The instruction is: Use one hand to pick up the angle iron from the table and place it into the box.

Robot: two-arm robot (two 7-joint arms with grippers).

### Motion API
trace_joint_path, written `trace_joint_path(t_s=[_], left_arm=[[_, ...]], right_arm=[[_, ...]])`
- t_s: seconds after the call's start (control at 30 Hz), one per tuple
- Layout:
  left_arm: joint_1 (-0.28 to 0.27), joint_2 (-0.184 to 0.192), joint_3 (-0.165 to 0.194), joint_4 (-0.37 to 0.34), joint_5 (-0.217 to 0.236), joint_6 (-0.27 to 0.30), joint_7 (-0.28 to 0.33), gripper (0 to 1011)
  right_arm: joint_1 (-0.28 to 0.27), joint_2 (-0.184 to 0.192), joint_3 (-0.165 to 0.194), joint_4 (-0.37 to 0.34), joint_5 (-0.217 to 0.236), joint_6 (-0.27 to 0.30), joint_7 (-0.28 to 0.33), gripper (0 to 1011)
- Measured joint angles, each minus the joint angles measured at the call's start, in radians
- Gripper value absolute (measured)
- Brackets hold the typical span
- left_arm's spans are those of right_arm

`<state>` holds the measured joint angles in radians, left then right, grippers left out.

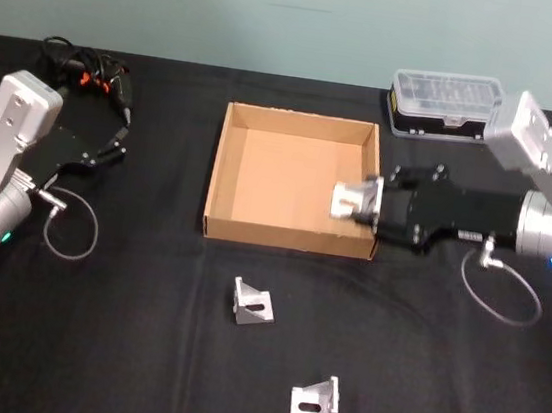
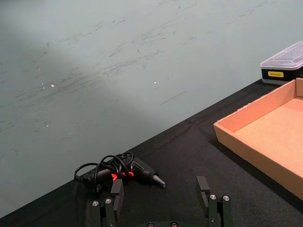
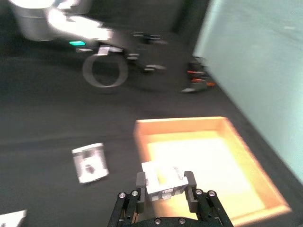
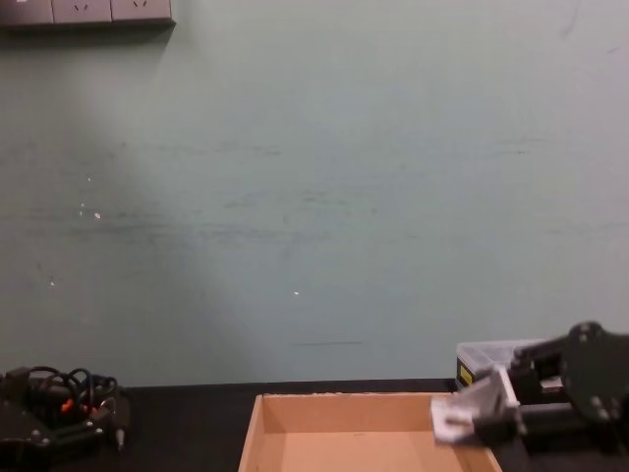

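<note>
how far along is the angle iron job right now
Pickup looks done: the right hand holds one silver metal angle iron over the right side of the shallow tan cardboard box. It is not released yet. Two more silver angle irons lie on the black table. The left hand is parked, open, at the left.

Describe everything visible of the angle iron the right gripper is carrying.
The angle iron is a small silvery-white metal bracket, clamped in the right gripper. It is held over the floor of the box, close to its right wall. Only the gripper visibly touches it.
</note>
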<state>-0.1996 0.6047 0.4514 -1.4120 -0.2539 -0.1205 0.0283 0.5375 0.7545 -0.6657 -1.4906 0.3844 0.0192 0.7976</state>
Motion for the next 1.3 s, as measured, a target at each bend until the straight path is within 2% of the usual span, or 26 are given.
trace_joint_path(t_s=[0.13, 0.17, 0.23, 0.27, 0.37, 0.43, 0.47, 0.57, 0.63, 0.77, 0.87, 1.0, 1.3], left_arm=[[0.0, 0.0, 0.0, 0.0, 0.0, 0.0, 0.0, 1000], [0.0, 0.0, 0.0, 0.0, 0.0, 0.0, 0.0, 1000], [0.0, 0.0, 0.0, 0.0, 0.0, 0.0, 0.0, 1000], [0.0, 0.0, 0.0, 0.0, 0.0, 0.0, 0.0, 1000], [0.0, 0.0, 0.0, 0.0, 0.0, 0.0, 0.0, 1000], [0.0, 0.0, 0.0, 0.0, 0.0, 0.0, 0.0, 1000], [0.0, 0.0, 0.0, 0.0, 0.0, 0.0, 0.0, 1000], [0.0, 0.0, 0.0, 0.0, 0.0, 0.0, 0.0, 1000], [0.0, 0.0, 0.0, 0.0, 0.0, 0.0, 0.0, 1000], [0.0, 0.0, 0.0, 0.0, 0.0, 0.0, 0.0, 1000], [0.0, 0.0, 0.0, 0.0, 0.0, 0.0, 0.0, 1000], [0.0, 0.0, 0.0, 0.0, 0.0, 0.0, 0.0, 1000], [0.0, 0.0, 0.0, 0.0, 0.0, 0.0, 0.0, 1000]], right_arm=[[-0.003, -0.034, 0.03, 0.028, -0.016, 0.03, -0.091, 491], [0.003, -0.055, 0.038, 0.05, -0.029, 0.04, -0.129, 490], [0.012, -0.077, 0.046, 0.075, -0.04, 0.048, -0.161, 491], [0.025, -0.102, 0.05, 0.103, -0.05, 0.055, -0.185, 491], [0.059, -0.149, 0.05, 0.166, -0.074, 0.067, -0.212, 490], [0.091, -0.188, 0.044, 0.223, -0.093, 0.072, -0.218, 490], [0.091, -0.188, 0.044, 0.223, -0.093, 0.072, -0.218, 490], [0.145, -0.245, 0.028, 0.32, -0.12, 0.077, -0.218, 490], [0.167, -0.269, 0.019, 0.361, -0.132, 0.079, -0.214, 490], [0.226, -0.335, -0.002, 0.479, -0.161, 0.081, -0.193, 490], [0.253, -0.369, -0.01, 0.533, -0.173, 0.079, -0.176, 490], [0.276, -0.4, -0.02, 0.576, -0.187, 0.078, -0.157, 490], [0.3, -0.437, -0.03, 0.63, -0.218, 0.09, -0.134, 490]])
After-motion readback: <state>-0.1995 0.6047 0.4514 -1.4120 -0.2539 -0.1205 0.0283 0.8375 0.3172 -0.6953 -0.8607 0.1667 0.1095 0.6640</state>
